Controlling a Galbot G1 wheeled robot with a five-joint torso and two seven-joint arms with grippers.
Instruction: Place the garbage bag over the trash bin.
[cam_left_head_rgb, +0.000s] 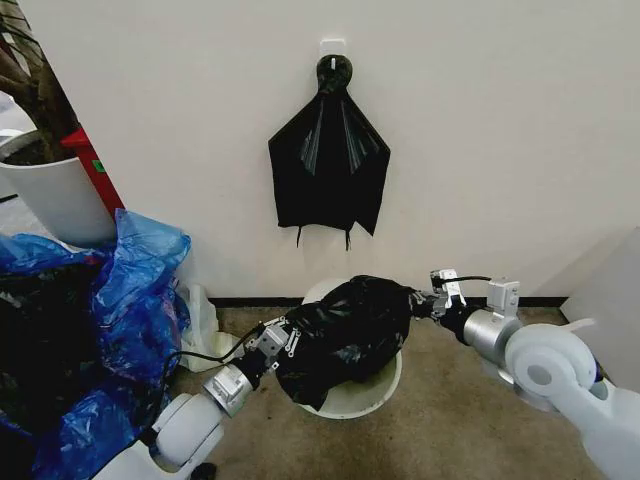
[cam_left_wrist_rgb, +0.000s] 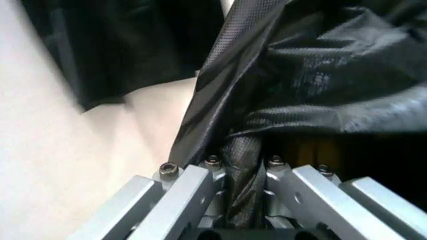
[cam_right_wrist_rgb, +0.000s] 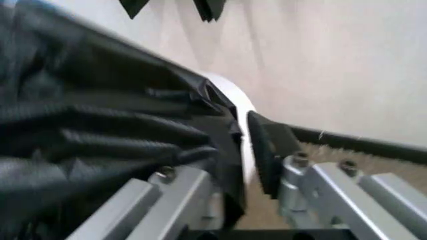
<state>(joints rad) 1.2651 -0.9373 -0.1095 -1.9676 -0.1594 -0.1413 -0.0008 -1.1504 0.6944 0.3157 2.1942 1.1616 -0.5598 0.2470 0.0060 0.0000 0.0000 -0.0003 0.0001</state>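
Now the left arm is holding the bag (cam_left_head_rgb: 350, 325) stretched over the bin (cam_left_head_rgb: 375, 390), its long axis running from 8 to 2 o'clock. Left pincer (cam_left_head_rgb: 283, 338) is clenching a gathered fold at 8 o'clock; the left wrist view is showing that fold between the fingers (cam_left_wrist_rgb: 190, 185). Right pincer (cam_left_head_rgb: 425, 300) at 2 o'clock is standing parted, one finger (cam_right_wrist_rgb: 267, 145) bare, plastic draping over the other; its wrist view is revealing the bin rim beneath.
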